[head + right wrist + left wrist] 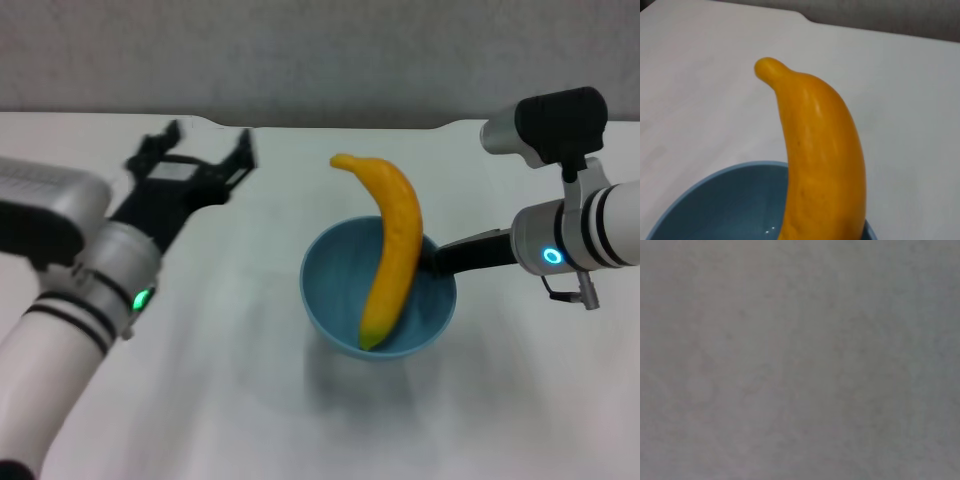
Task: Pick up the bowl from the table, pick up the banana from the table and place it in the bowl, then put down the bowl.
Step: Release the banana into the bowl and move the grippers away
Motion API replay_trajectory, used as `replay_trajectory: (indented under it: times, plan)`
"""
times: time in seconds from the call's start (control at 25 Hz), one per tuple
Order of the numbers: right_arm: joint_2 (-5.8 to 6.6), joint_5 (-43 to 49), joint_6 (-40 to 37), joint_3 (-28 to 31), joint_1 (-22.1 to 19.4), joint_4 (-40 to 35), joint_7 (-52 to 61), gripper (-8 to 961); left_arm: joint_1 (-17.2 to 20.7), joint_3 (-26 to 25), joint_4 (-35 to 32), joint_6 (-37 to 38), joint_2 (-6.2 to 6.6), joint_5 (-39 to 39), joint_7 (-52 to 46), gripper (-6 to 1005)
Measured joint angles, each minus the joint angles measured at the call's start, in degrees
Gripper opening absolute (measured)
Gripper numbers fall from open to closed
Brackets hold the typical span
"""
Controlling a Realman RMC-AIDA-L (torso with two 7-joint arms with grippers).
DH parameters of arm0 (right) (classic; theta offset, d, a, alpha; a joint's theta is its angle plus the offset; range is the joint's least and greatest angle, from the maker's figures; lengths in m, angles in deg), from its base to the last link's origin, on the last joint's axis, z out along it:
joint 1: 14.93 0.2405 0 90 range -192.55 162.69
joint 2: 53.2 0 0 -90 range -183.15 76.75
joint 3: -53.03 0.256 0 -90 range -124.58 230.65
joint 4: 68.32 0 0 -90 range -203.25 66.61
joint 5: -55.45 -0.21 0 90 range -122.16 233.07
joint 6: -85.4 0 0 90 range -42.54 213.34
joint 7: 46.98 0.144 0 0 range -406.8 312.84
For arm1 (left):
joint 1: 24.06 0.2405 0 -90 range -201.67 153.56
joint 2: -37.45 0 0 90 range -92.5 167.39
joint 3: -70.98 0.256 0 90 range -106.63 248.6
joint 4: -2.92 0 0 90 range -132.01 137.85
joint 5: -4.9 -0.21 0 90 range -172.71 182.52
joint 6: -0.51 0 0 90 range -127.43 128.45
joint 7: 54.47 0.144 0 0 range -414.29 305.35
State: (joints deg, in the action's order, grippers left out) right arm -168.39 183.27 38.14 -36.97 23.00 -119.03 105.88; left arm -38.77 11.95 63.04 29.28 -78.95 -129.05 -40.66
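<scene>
Light-blue, the bowl (pixel 340 290) hangs from the right gripper (pixel 436 258), pinched at its rim, with the banana (pixel 392 245) propped inside and leaning over the rim at the back. Lower it level onto the table (pixel 250 400), slowly, before letting go. The left gripper (pixel 198 152), spread and empty, is moving, well apart. No writing shows anywhere.

- Right gripper (pixel 436 260): fingertips hidden behind the bowl (pixel 330 290) rim and the banana (pixel 395 240); whether they clamp the rim cannot be told.
- Left wrist view: uniform grey blur; no object discernible.
- Right wrist view: bowl (pixel 715 205) cut off by the picture's edge, only part of rim and inside showing; banana (pixel 820 160) cut off likewise, one end out of frame.
- Head view: left arm's lower part cut off at the edge; bowl's underside hidden.
</scene>
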Motion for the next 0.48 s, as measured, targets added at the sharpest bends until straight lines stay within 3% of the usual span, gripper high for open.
replay_trajectory:
  times: [0.32, 0.48]
  plan:
    - [-0.06, 0.0, 0.2, 0.0, -1.4, 0.2, 0.1, 129, 0.1, -1.2, -11.7, 10.8, -0.14, 0.4, -0.3, 901]
    - [0.08, -0.1, -2.4, 0.5, 1.8, 5.3, 0.4, 131, 0.0, -2.4, -15.2, 12.0, -0.22, 0.8, -0.9, 896]
